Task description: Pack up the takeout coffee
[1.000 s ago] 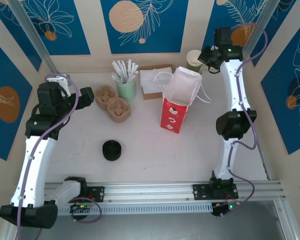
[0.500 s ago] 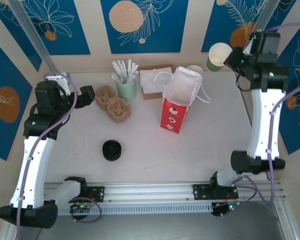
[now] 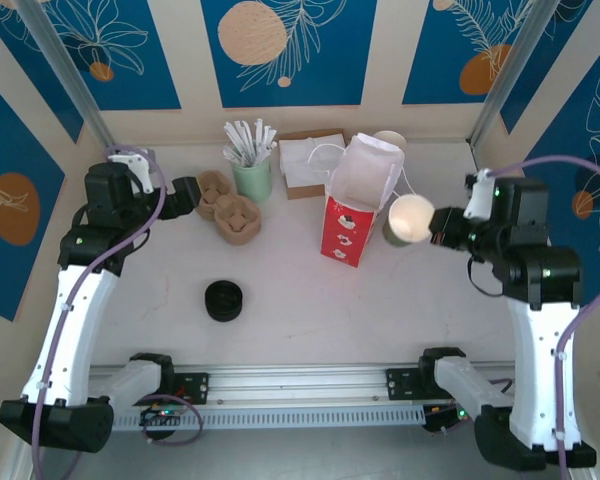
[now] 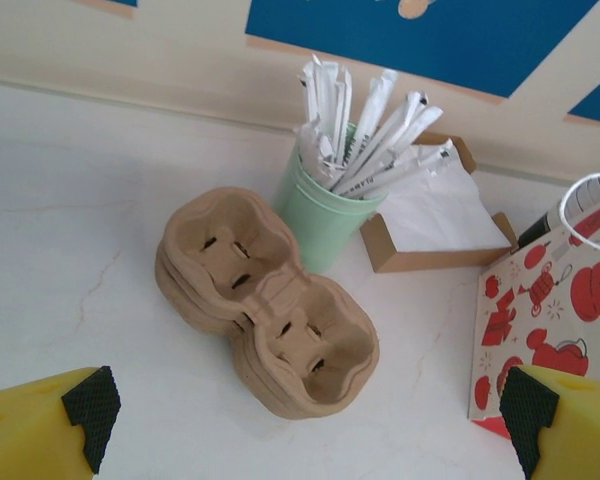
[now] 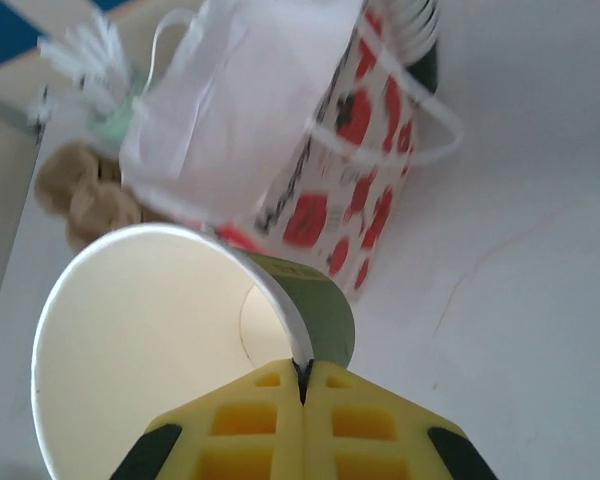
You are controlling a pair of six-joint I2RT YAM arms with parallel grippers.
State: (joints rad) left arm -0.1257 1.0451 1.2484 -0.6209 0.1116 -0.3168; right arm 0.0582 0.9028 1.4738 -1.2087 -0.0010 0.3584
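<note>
My right gripper (image 3: 437, 230) is shut on the rim of a lidless paper cup (image 3: 411, 218) with a dark green body and a white inside, held tilted just right of the red-and-white bag (image 3: 354, 208). In the right wrist view the yellow fingers (image 5: 265, 420) pinch the cup (image 5: 160, 340) wall, with the open bag (image 5: 280, 130) beyond. The lidded takeout coffee is out of view. My left gripper (image 3: 185, 195) stands open by the cardboard cup carriers (image 3: 227, 207); its wrist view has the carriers (image 4: 270, 310) between its spread fingertips (image 4: 90, 410).
A low stack of black lids (image 3: 224, 300) sits on the table's near left. At the back are a green holder of wrapped straws (image 3: 252, 175), a napkin box (image 3: 305, 160) and stacked cups (image 3: 388, 137).
My right arm swung from the back right corner, forward and slightly up, carrying the lidless cup to the bag's right side. My left gripper edged right toward the carriers.
</note>
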